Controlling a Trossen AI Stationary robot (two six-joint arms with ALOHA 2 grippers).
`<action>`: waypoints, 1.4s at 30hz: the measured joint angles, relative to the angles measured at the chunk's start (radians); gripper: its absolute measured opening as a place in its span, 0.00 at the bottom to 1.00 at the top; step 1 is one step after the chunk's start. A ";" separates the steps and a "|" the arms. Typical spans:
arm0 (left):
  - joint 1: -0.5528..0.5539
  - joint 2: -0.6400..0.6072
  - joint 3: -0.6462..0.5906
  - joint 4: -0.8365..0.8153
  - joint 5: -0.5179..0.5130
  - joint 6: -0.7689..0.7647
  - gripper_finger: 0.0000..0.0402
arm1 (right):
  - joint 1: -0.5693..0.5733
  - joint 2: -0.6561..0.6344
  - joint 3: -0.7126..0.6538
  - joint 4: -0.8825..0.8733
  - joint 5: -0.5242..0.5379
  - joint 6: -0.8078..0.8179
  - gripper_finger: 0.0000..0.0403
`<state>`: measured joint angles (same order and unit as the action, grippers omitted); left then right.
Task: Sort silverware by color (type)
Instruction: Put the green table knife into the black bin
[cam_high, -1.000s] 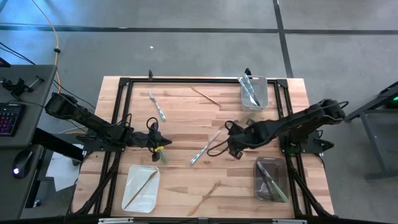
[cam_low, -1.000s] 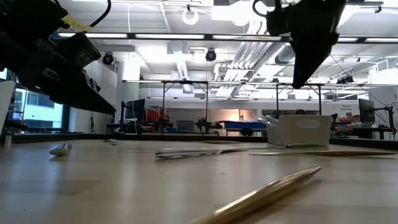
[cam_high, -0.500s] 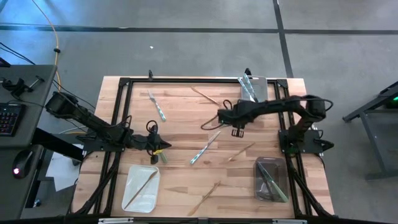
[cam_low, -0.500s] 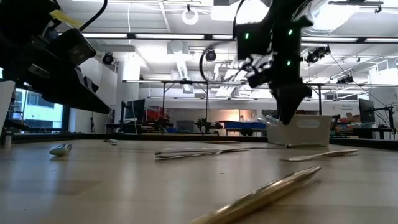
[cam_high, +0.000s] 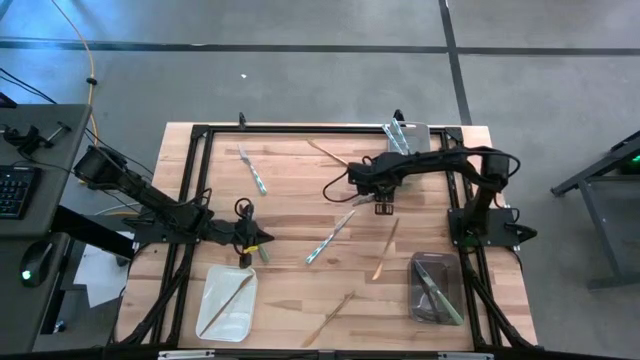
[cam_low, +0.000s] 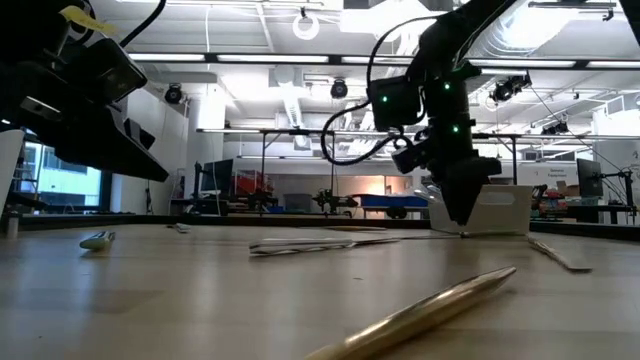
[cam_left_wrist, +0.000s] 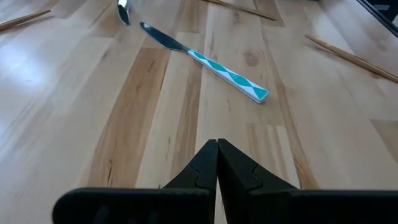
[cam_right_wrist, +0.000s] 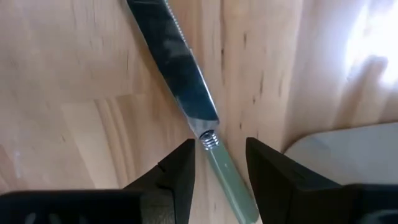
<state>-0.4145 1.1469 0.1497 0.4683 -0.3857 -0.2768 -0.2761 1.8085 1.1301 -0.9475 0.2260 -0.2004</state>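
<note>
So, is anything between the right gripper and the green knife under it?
Nothing visible. The right gripper, open, straddles the knife on bare wood; a tray corner lies off to one side. The left gripper waits, shut.

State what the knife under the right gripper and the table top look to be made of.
Knife: the blade looks like polished steel, mirror-bright with a toothed edge. The handle is matte pale green, likely plastic, and meets the blade at a ribbed metal collar. Table top: finished wood planks with visible grain.
</note>
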 joint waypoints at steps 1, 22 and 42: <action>0.000 0.000 0.000 0.000 0.000 0.000 0.00 | -0.002 0.006 0.000 0.004 0.000 -0.008 0.31; 0.000 0.000 0.000 0.000 0.000 0.008 0.00 | -0.037 0.103 0.004 0.028 -0.210 0.169 0.02; 0.000 0.000 0.000 0.000 0.000 0.000 0.00 | 0.047 0.001 -0.003 0.083 -0.414 0.360 0.01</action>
<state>-0.4145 1.1471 0.1497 0.4686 -0.3855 -0.2764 -0.2295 1.8100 1.1267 -0.8642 -0.1883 0.1595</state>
